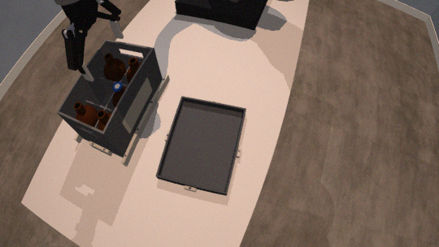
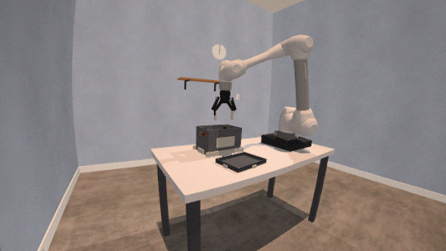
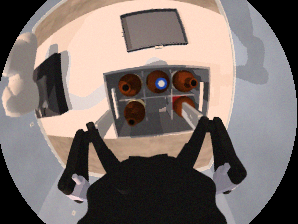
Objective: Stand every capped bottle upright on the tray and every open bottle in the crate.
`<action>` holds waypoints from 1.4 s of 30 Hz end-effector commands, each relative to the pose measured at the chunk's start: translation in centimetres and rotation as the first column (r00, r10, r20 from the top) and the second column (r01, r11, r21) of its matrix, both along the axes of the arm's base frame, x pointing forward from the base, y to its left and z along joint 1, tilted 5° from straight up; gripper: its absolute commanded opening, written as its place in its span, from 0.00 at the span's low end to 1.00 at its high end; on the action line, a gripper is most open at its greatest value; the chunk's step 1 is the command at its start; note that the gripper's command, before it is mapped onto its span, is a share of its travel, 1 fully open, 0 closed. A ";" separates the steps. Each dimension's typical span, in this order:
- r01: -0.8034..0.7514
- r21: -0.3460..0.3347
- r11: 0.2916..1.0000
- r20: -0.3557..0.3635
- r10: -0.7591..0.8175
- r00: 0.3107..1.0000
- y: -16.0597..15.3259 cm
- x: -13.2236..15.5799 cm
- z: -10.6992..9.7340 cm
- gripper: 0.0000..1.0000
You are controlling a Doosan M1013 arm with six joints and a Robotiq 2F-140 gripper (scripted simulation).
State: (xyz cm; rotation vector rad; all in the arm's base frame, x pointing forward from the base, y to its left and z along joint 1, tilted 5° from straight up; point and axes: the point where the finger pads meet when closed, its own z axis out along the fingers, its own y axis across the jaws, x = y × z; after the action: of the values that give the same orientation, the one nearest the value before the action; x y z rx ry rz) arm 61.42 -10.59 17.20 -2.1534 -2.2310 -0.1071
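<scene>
A dark crate (image 1: 111,99) stands at the table's left side. It holds several open brown bottles, such as one (image 1: 113,68) at its far end and one (image 1: 85,114) at its near end. One brown bottle with a blue cap (image 1: 118,86) stands in the crate's middle cell and also shows in the wrist view (image 3: 161,83). The dark tray (image 1: 203,144) lies empty to the right of the crate. My gripper (image 2: 223,109) hangs open and empty well above the crate (image 2: 218,138). In the wrist view the open fingers frame the crate (image 3: 158,102).
The arm's black base plate (image 1: 221,12) sits at the far end of the table. A wooden wall shelf (image 2: 198,80) hangs behind the gripper. The table's edges run close to the crate's left side.
</scene>
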 end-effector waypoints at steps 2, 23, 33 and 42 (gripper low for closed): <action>0.000 0.000 1.000 0.000 0.000 1.000 -1.2 1.2 -0.1 1.00; 0.000 0.000 1.000 0.000 0.000 1.000 -6.4 3.6 -0.4 1.00; 0.000 0.000 1.000 0.000 0.000 1.000 -6.5 3.7 -0.4 1.00; 0.000 0.000 1.000 0.000 0.000 1.000 -6.8 3.9 -0.4 1.00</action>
State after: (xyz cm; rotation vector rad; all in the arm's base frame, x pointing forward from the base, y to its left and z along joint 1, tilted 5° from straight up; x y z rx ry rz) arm 65.26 -17.35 16.75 -2.1531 -2.2309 -0.1071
